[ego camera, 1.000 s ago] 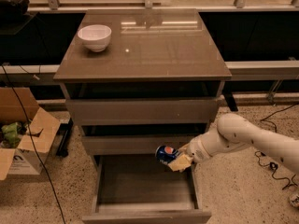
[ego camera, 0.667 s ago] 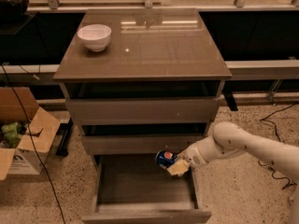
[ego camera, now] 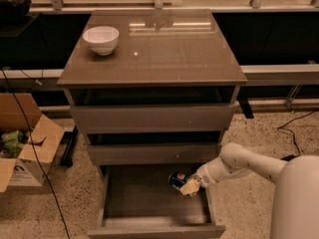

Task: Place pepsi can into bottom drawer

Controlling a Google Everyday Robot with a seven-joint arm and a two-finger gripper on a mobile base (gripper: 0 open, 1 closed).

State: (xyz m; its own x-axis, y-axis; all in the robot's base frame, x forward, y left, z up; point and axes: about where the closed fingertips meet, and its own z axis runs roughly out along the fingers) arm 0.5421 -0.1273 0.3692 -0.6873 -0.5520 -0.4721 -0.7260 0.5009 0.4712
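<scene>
The pepsi can, blue with a round logo, lies sideways in my gripper over the right part of the bottom drawer. The gripper is shut on the can and reaches in from the right on the white arm. The bottom drawer is pulled out wide below the two shallower drawers, and its wooden floor shows bare to the left of the can. I cannot tell whether the can touches the drawer floor.
A white bowl stands on the cabinet top at the back left. An open cardboard box sits on the floor at the left, with a black cable running past it. The middle drawer overhangs the bottom one.
My gripper has moved down with the pepsi can, from just below the middle drawer's front to lower inside the open bottom drawer. The arm's elbow has dropped too.
</scene>
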